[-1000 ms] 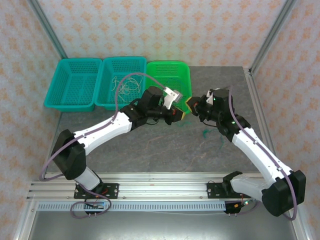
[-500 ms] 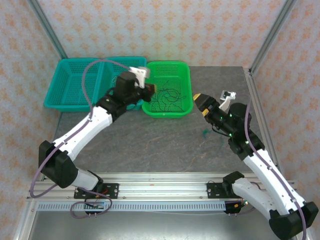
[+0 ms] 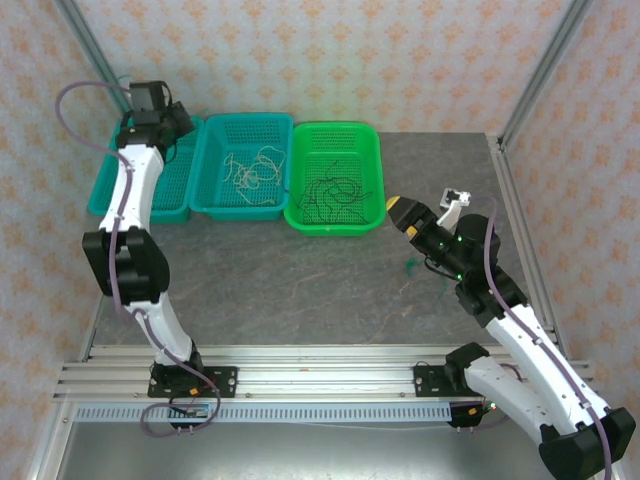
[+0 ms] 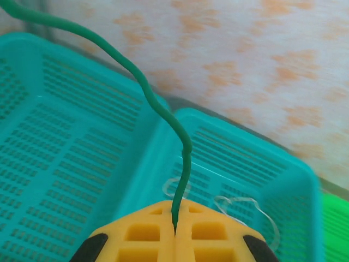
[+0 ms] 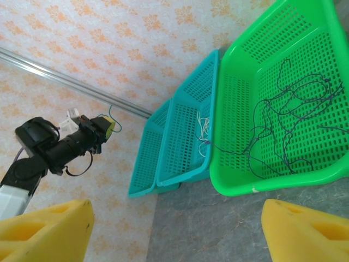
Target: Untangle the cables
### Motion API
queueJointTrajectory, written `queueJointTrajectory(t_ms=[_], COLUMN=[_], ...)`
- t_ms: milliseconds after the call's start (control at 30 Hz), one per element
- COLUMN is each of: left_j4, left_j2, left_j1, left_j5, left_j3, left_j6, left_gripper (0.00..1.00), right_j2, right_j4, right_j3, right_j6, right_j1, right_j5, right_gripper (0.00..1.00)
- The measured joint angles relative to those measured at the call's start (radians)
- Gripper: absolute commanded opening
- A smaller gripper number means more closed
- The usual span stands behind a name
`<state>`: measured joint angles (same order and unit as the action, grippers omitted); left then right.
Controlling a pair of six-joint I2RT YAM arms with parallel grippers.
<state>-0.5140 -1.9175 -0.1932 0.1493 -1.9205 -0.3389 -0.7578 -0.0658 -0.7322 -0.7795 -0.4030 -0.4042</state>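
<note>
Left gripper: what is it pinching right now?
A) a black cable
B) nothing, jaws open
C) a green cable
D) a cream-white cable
C: in the left wrist view the left gripper is shut on a thin green cable, which rises from between its yellow jaws.

Setting: robotics laboratory test cell
Aluminium-profile frame [image 3: 543, 70], patterned backdrop panels [image 3: 330, 60], slotted mounting rail [image 3: 320, 372] along the grey table's [image 3: 300, 290] near edge.

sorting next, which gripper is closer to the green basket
Right. The right gripper is just beside the green basket's right rim; the left gripper, gripping a green cable, is by the leftmost teal basket.
</note>
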Motion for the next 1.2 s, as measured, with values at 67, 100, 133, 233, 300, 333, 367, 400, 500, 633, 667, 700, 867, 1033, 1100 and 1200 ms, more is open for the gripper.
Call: queueJointTrajectory(t_ms=[67,100,133,233,300,333,367,400,500,633,667,700,867,1033,1100,1200], left_j4=[-0.038,-0.051,-0.068,-0.109,-0.132,-0.137,-0.133,-0.107,-0.03,0.069,0.093,0.123,0.249,0.321,0.32,0.311], left_j2=[-0.084,-0.11,-0.139,-0.193,-0.209,-0.21,-0.207,-0.186,-0.077,0.132,0.182,0.244,0.498,0.69,0.719,0.737], left_j1=[-0.048,-0.066,-0.085,-0.122,-0.13,-0.13,-0.129,-0.127,-0.121,-0.087,-0.069,-0.039,0.186,0.419,0.488,0.593], left_j5=[0.017,0.03,0.045,0.068,0.083,0.091,0.104,0.122,0.176,0.227,0.234,0.24,0.243,0.208,0.183,0.145], left_j3=[-0.07,-0.084,-0.095,-0.103,-0.104,-0.102,-0.097,-0.066,0.076,0.233,0.259,0.29,0.439,0.649,0.69,0.716], left_j6=[-0.002,-0.004,-0.003,-0.011,-0.022,-0.027,-0.034,-0.047,-0.103,-0.186,-0.197,-0.212,-0.237,-0.238,-0.236,-0.217], left_gripper=[0.0,0.04,0.18,0.51,0.55,0.57,0.6,0.61,0.62,0.58,0.57,0.57,0.57,0.55,0.55,0.55], right_j2=[0.0,0.001,0.002,0.004,0.005,0.006,0.006,0.006,-0.002,-0.056,-0.07,-0.088,-0.149,-0.154,-0.155,-0.187], right_j4=[-0.02,-0.029,-0.043,-0.069,-0.081,-0.085,-0.089,-0.092,-0.106,-0.148,-0.161,-0.179,-0.299,-0.363,-0.386,-0.436], right_j3=[-0.001,-0.001,-0.001,-0.001,-0.003,-0.003,-0.003,-0.003,-0.009,-0.042,-0.051,-0.059,-0.075,0.009,0.063,0.114], right_j6=[0.009,0.012,0.018,0.026,0.03,0.032,0.034,0.034,0.039,0.045,0.048,0.05,0.049,0.031,0.033,0.037], right_j1=[0.0,0.0,0.0,0.0,0.0,0.0,0.0,0.0,0.0,0.005,0.007,0.013,0.089,0.314,0.381,0.431], right_j5=[0.013,0.02,0.027,0.042,0.05,0.054,0.058,0.062,0.076,0.096,0.101,0.11,0.173,0.174,0.172,0.172], right_gripper=[0.81,0.81,0.81,0.81,0.81,0.81,0.81,0.81,0.81,0.81,0.81,0.82,0.87,0.9,0.91,0.93])
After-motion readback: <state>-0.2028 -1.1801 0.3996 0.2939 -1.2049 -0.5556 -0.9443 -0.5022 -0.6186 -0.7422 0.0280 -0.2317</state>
